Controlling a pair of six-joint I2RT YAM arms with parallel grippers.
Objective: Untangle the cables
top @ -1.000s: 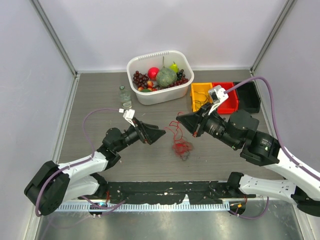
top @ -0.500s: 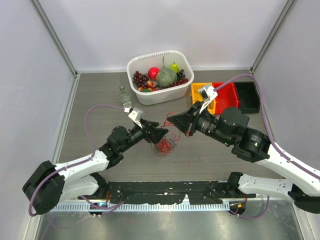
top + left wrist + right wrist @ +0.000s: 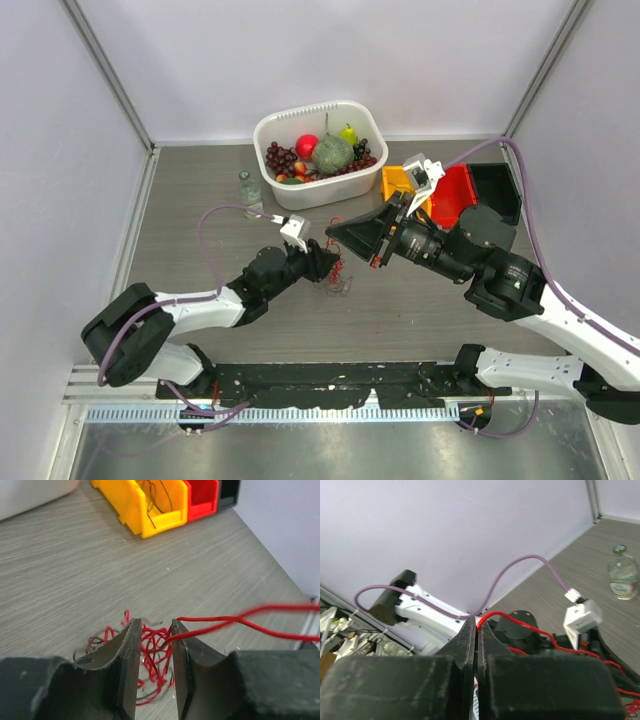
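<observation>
- While closing the left gripper [image 3: 155,625] on the cables [image 3: 150,652], go slowly: jaws narrow, a gap showing, red loops between them, nothing plainly clamped yet.
- Hold firm with the right gripper [image 3: 476,625]: fingers pressed together on one red strand [image 3: 205,618], lifted off the table [image 3: 75,555].
- Note the tangle's place: hanging above the table, right at the left fingertips, between both grippers in the top view.
- Pinch only a few loops low on the clump, as an anchor; leave out the lifted strand, now right at the inner edge of one left finger.
- Once anchored, draw the strand away gently, along its own run.
- Stop at any bunching: probably a knot, likely to cinch tighter if jerked.
- Expect slipping: wire very thin, little for the pads to bite.
</observation>
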